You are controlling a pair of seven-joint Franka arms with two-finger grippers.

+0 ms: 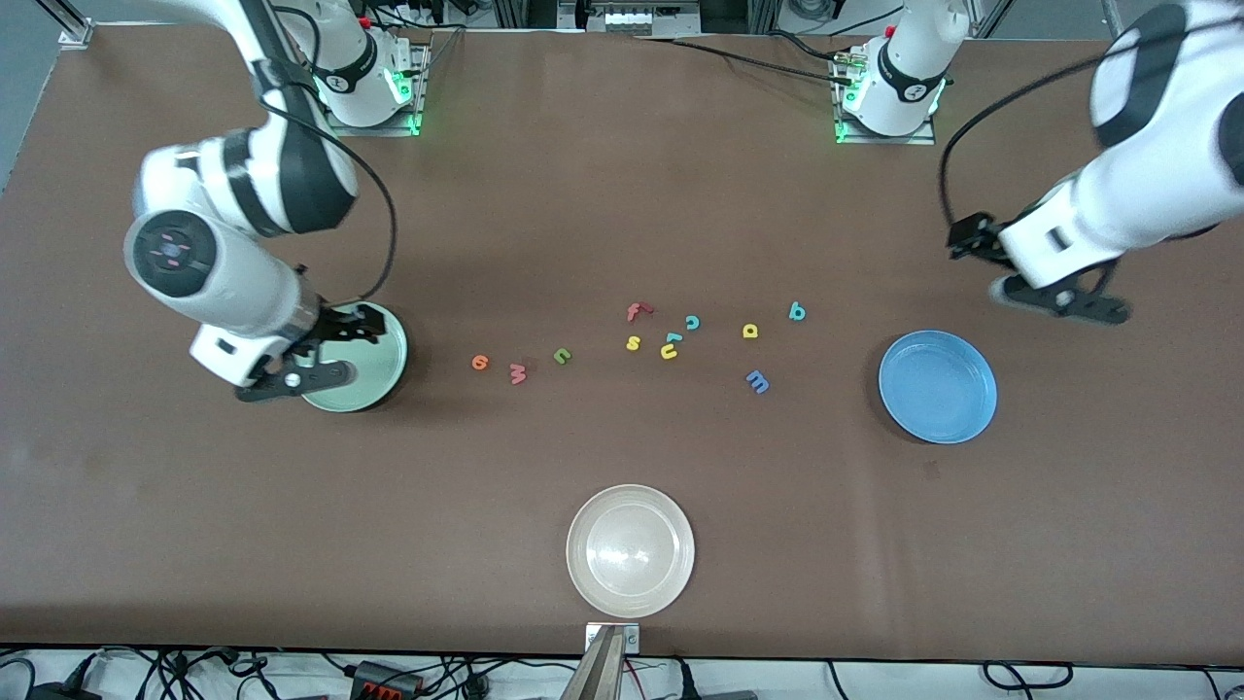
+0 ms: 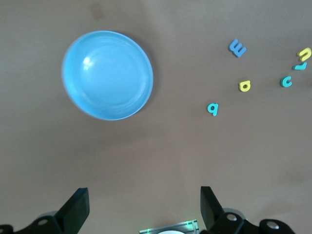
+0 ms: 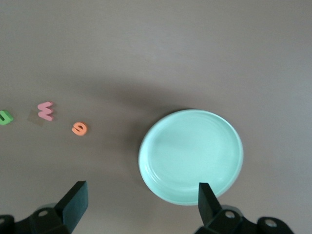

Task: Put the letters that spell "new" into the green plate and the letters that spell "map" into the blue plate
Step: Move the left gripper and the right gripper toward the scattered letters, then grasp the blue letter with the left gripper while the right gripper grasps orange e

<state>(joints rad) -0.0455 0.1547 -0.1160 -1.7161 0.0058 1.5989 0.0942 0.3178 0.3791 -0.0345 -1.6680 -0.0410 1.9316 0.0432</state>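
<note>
Foam letters lie in a loose row across mid-table: orange e point(image 1: 479, 362), pink w point(image 1: 518, 372) and green n point(image 1: 563, 356) toward the green plate point(image 1: 374, 374); yellow a point(image 1: 749, 331), teal p point(image 1: 797, 311) and blue m point(image 1: 757, 381) toward the blue plate point(image 1: 938, 386). Both plates hold nothing. The right hand point(image 1: 309, 365) hangs over the green plate, spread wide, gripping nothing. The left hand point(image 1: 1054, 292), equally spread and bare, hovers over bare table near the blue plate. Open brown table surrounds both plates.
</note>
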